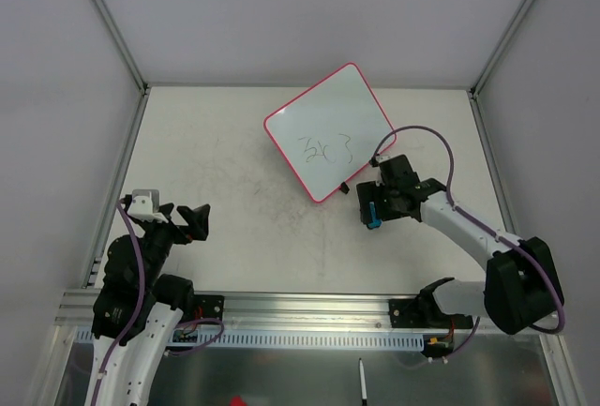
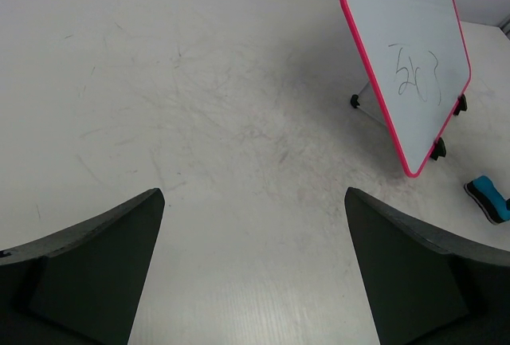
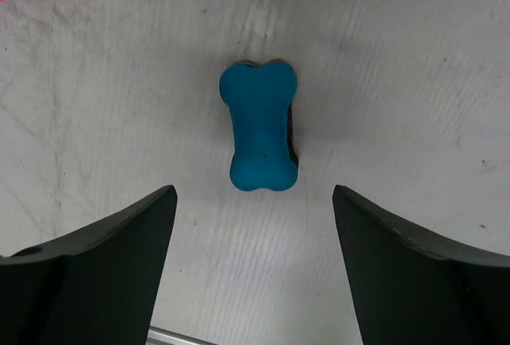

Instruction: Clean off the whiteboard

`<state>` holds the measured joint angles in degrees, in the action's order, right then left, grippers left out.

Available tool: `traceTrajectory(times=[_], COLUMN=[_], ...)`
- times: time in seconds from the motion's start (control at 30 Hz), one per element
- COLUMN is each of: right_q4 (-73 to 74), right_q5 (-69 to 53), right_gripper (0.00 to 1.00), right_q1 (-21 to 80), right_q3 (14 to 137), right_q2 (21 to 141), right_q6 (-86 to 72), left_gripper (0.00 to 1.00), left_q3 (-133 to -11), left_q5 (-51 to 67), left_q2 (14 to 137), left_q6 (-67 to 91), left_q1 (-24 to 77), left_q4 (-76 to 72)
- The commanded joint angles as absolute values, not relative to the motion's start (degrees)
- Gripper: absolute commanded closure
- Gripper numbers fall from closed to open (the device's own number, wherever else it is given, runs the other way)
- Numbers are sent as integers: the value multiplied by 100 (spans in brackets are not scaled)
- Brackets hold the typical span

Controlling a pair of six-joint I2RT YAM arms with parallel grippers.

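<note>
Robot lab cell, white walls (image 1: 281, 12), aluminium rail (image 1: 281, 308)

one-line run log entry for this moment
right gripper: open over blue eraser, no contact | left gripper: open, empty | whiteboard: propped, scribble unerased

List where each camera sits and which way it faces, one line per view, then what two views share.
Top external: overhead behind the robot, looking down on the table; left gripper and right gripper both show.
Left wrist: low over the table, facing across to the whiteboard; its two fingers show.
Right wrist: looking straight down at the eraser; its two fingers show.
Shared: whiteboard and eraser appear in top and left-wrist views.
</note>
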<state>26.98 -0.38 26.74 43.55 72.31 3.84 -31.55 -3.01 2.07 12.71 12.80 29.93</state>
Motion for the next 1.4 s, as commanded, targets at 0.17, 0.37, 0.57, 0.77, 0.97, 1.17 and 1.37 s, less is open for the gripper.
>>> traceTrajectory(times=[0.17,0.37,0.57,0.77,0.97,1.17,1.37], right_q4=[2320,2312,2329,2505,2522,2522,2522], right_q5=[105,361,176,123,97,-220,-185], right_gripper=[28,37,49,60,92,100,100], right_q1=[2690,2698,2707,2707,2707,2707,2707], right_q3=[4939,5001,5089,5282,5414,5449,5432], right_q2=[8252,8420,8560,8851,8754,8227,7700], right_q6=[712,686,633,615,536,299,141], left_gripper=[1,1,1,1,1,1,1], left_q3=[-3138,-3138,-3138,-3138,-3138,-3164,-3146], left_q5=[-475,-466,-492,-510,-527,-563,-571], left_q2=[176,158,167,167,158,307,202], left_q6=[1186,1186,1195,1195,1195,1204,1204], left_q1=[1310,1309,1310,1309,1301,1309,1309], left_q4=[2892,2892,2892,2900,2892,2892,2892])
